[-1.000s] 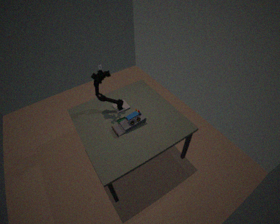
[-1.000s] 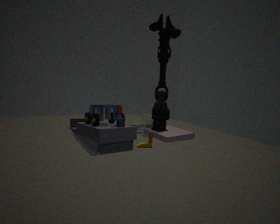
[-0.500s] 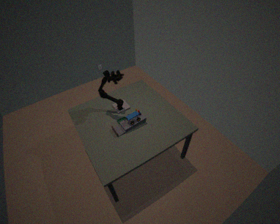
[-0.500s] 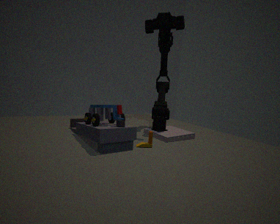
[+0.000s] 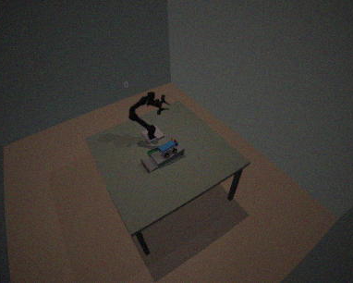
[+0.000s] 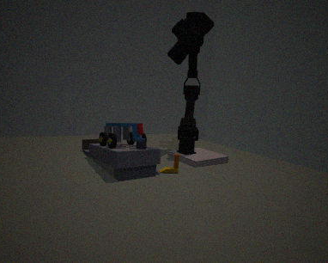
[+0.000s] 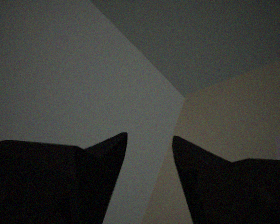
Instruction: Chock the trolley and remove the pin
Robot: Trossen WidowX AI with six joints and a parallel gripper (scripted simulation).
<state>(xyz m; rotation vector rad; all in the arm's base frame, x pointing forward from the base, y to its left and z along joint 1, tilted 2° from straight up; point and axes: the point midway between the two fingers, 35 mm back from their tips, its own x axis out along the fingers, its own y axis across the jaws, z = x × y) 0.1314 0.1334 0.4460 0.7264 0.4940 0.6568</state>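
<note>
The blue-topped trolley [image 5: 168, 146] [image 6: 124, 125] stands on the grey ramp [image 5: 148, 165] [image 6: 136, 161], near its high end. The red head of the stop pin [image 5: 175, 141] [image 6: 140, 128] shows at the trolley's uphill end. The yellow chock [image 6: 169, 170] with its orange handle stands on the table beside the ramp's high end, on the arm's side; only its handle shows small behind the trolley in the top view. The green tray [image 5: 152, 151] is partly hidden behind the ramp. My gripper [image 5: 167, 106] [image 7: 149, 139] is partly open and empty, high above the table and away from the trolley.
The arm's pale base plate [image 5: 159, 133] [image 6: 208, 158] lies behind the ramp. The table's [image 5: 196, 171] near edge is in front of the ramp in the top view. The wrist view shows only walls and floor past the fingers. The light is dim.
</note>
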